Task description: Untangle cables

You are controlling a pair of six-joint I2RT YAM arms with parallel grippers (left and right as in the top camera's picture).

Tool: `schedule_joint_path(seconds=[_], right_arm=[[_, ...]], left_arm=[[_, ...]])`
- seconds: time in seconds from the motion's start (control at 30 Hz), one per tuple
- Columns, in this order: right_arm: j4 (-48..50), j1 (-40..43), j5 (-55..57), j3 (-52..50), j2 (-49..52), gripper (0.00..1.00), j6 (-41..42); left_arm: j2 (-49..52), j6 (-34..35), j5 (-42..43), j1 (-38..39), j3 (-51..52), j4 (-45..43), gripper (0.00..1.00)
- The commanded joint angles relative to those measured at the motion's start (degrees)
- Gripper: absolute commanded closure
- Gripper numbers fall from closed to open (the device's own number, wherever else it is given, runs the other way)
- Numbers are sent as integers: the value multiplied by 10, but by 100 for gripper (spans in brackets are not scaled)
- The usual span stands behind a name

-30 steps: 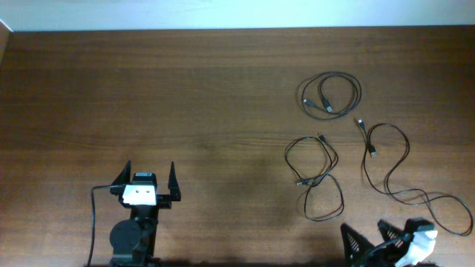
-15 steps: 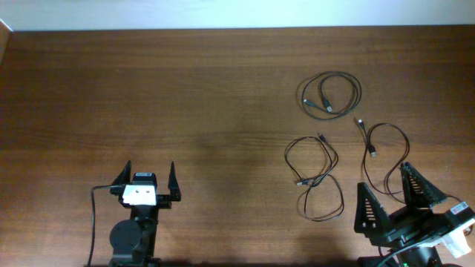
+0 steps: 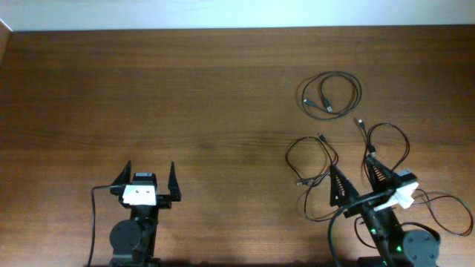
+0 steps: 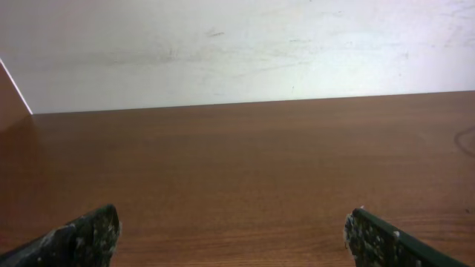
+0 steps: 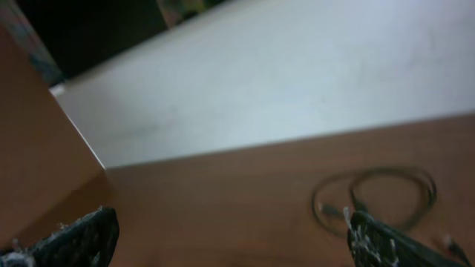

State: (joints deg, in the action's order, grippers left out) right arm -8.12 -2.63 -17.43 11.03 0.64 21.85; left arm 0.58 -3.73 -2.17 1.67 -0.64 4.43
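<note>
Left gripper (image 3: 150, 169): parked near the front edge of the table (image 3: 185, 89), fingers spread wide, holding nothing. Its wrist view shows only bare wood and wall (image 4: 223, 44). All the work is on the right side.

Three cables, all right of centre:
- looped cable (image 3: 319, 179): figure-eight, crosses itself mid-way, plug ends at top and left
- coiled cable (image 3: 324, 96): furthest back, lies apart from the others, also visible ahead in the right wrist view (image 5: 375, 196)
- long cable (image 3: 407, 144): loop at the top, tail running off toward the right edge

Right gripper (image 3: 351, 165): jaws open, empty, sitting over the gap between the looped and long cables. One finger overlaps the looped cable's right side, the other the long cable's plug end. It's well above the table; can't tell whether those two cables touch underneath it.

My read: this is the approach for a first grab. To do it well:
- go for a single strand or a plug end, not the crossing
- come down straight, close only once the strand sits between the fingers
- drag low and sideways into open wood so the loop opens instead of tightening
- stay clear of the coil, which looks fine as is
</note>
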Motion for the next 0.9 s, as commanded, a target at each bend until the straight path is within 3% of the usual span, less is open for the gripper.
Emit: schedule_joint_path(seconds=[0.0, 0.2, 0.37, 0.53, 0.63, 0.87], right_arm=[[5, -2, 1, -39, -4, 2, -4], [137, -2, 1, -80, -4, 2, -4], [161, -2, 1, -107, -4, 2, -4], [140, 3, 1, -107, -4, 2, -4], [57, 8, 1, -107, -4, 2, -4], [51, 8, 1, -107, -4, 2, -4]], left_arm=[[-3, -11, -2, -3, 1, 2, 1], [-3, -11, -2, -3, 1, 2, 1], [-3, -11, -2, -3, 1, 2, 1], [-3, -11, -2, -3, 1, 2, 1], [-3, -11, -2, -3, 1, 2, 1], [-3, -11, -2, -3, 1, 2, 1]])
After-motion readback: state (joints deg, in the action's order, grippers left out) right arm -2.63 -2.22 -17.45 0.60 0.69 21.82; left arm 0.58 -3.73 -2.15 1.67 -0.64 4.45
